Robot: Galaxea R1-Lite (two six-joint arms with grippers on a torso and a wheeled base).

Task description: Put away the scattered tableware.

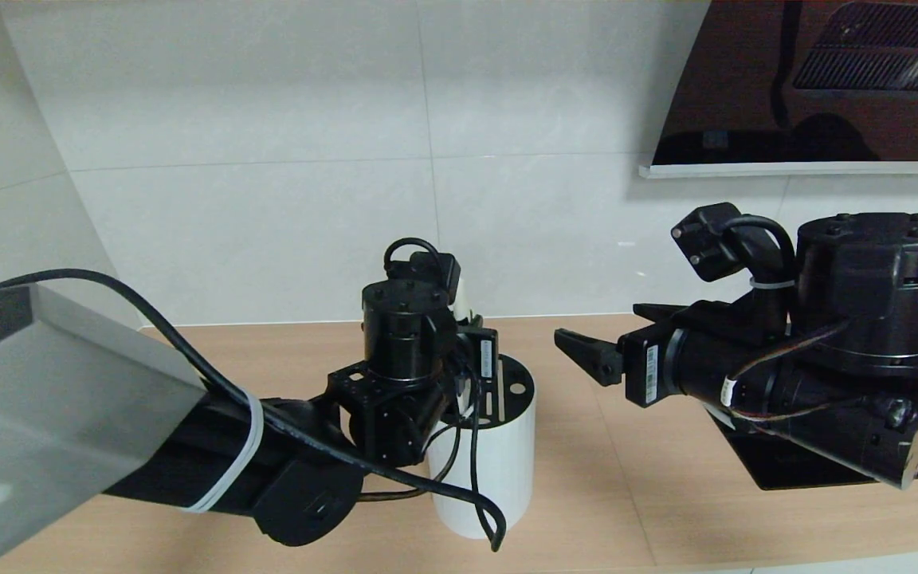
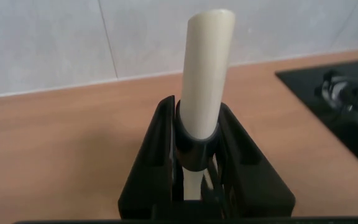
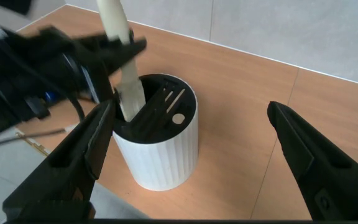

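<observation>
Grip of left fingers (image 2: pixel 157 152) tight on cream handle (image 2: pixel 207 62) at white holder (image 3: pixel 160 155); right fingers (image 3: pixel 309 162) wide apart.

Left end effector (image 2: pixel 197 140) pinches a cream handle (image 2: pixel 207 68), while right end effector (image 3: pixel 190 115) hangs level, jaws wide apart.

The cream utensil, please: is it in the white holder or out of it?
Partly in: the cream utensil dips into the white holder's slotted top, upright, with the left pincer shut on it.
</observation>
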